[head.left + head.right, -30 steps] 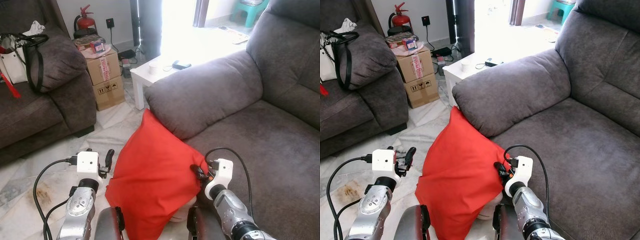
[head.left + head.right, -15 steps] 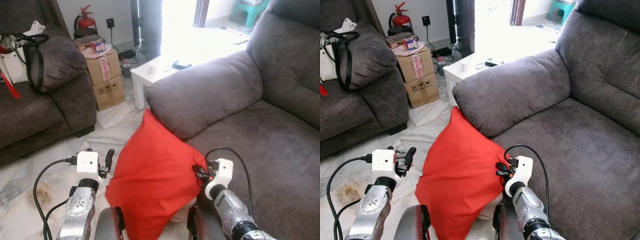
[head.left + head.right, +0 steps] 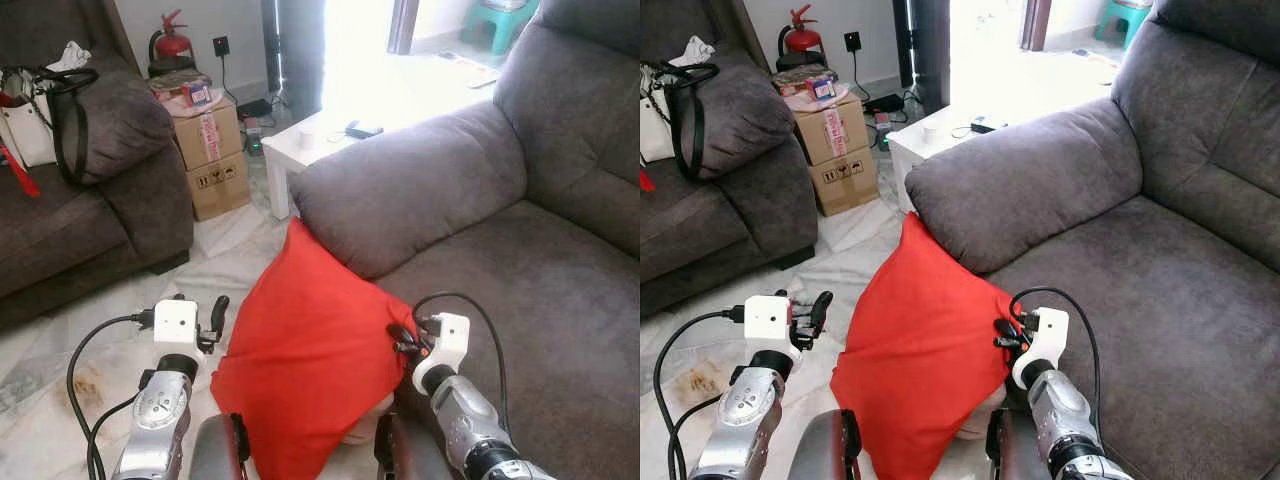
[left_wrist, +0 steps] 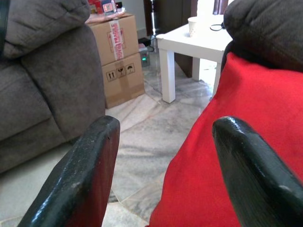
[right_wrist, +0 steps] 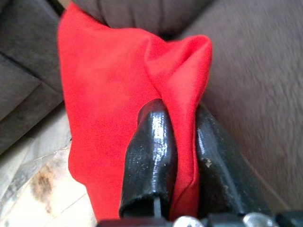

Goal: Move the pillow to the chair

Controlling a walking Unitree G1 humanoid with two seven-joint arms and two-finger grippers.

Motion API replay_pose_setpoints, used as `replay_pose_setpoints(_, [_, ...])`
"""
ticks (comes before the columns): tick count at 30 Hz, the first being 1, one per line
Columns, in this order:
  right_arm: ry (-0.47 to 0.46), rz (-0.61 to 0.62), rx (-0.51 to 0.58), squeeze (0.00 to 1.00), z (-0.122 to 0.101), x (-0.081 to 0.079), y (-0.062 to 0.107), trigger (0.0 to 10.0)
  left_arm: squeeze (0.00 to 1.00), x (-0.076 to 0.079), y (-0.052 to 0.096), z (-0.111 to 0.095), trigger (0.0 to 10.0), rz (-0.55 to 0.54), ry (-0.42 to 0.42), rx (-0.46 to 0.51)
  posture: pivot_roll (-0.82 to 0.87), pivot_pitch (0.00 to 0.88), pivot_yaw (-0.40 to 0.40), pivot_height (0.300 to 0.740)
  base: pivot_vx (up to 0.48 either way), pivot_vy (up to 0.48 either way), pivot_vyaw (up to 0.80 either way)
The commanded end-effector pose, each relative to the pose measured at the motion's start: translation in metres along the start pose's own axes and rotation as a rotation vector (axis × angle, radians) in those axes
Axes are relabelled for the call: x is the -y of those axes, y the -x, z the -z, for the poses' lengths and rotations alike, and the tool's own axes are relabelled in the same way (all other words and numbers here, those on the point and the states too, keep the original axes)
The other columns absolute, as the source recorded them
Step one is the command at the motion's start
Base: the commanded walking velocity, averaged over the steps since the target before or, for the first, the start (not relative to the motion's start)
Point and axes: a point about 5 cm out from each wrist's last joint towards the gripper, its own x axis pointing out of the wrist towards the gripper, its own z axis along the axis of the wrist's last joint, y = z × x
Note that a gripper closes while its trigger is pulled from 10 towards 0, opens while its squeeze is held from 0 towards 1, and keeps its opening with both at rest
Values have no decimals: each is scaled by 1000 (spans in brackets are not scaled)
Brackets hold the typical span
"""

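Note:
A red pillow [image 3: 305, 345] hangs in front of me, its top corner leaning against the armrest [image 3: 410, 185] of the grey armchair [image 3: 530, 270]. My right gripper [image 3: 400, 340] is shut on the pillow's right corner; the right wrist view has the red cloth [image 5: 182, 137] pinched between the two black fingers [image 5: 149, 156]. Just left of the pillow my left gripper [image 3: 212, 320] stands open. In the left wrist view its fingers [image 4: 80, 175] are spread, with the pillow [image 4: 236, 123] beside one of them and nothing between.
A grey sofa [image 3: 80, 200] with a white bag [image 3: 30, 120] stands at the left. Stacked cardboard boxes [image 3: 210, 150], a fire extinguisher [image 3: 170, 42] and a small white table [image 3: 320, 140] lie ahead. Marble floor [image 3: 100, 340] spreads below.
My right gripper has shifted slightly right and up with the pillow's corner. The left arm has barely moved.

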Motion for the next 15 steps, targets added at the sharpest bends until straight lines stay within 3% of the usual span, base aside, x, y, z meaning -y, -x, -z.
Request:
replay_pose_setpoints(1, [49, 10, 61, 0, -12, 6, 2, 0, 0, -2, -2, -2, 10000, 3, -6, -1, 22, 28, -12, 560, 0, 0, 0])
replay_pose_setpoints(3, [79, 4, 71, 0, -14, 7, 3, 0, 0, -2, -3, -2, 10000, 2, -6, 1, 21, 22, -10, 560, 0, 0, 0])
replay_pose_setpoints(5, [167, -3, 78, 0, -18, 8, 5, 0, 0, -3, -2, -2, 10000, 0, -8, 3, 20, 14, -7, 560, 0, 0, 0])
replay_pose_setpoints(6, [210, -14, 107, 0, -24, 8, 6, 3647, 0, -4, -2, -3, 10000, -3, -8, 6, 16, 8, -5, 560, 0, 0, 0])
replay_pose_setpoints(7, [243, -32, 127, 0, -29, 7, 7, 10000, 0, -5, -1, -3, 10000, -7, -7, 7, 16, 4, -5, 560, 0, 0, 0])
replay_pose_setpoints(8, [322, -73, 185, 0, -43, 0, 8, 10000, 0, -7, -1, -4, 10000, -14, -8, 12, 13, 0, -3, 560, 0, 0, 0])
replay_pose_setpoints(15, [374, -147, 334, 0, -73, -31, 11, 10000, 0, -14, 2, -11, 10000, -49, 5, 41, 5, 0, -1, 560, 0, 0, 0])
